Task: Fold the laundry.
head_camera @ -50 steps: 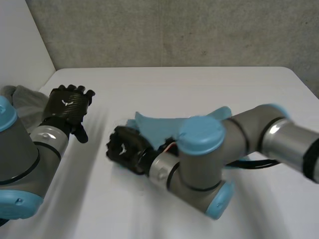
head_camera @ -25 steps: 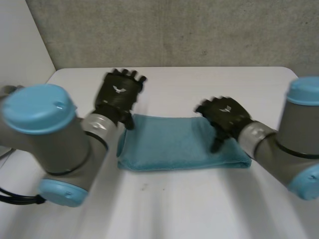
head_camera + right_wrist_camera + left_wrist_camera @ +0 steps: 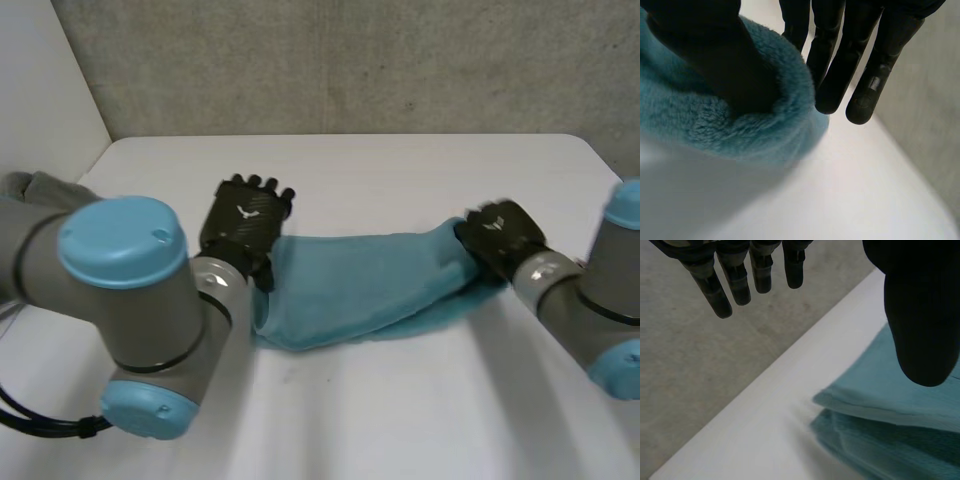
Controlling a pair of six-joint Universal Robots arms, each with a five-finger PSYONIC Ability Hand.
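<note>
Towel (image 3: 360, 285) lies mid-table (image 3: 400, 170); judged soft, light and limp, best taken at its end edges. Right hand (image 3: 500, 238) pinches one end; left hand (image 3: 245, 220) is released at the other.

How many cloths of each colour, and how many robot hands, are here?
blue towel: 1
grey cloth: 1
hands: 2, the left hand and the right hand
Total: 4
</note>
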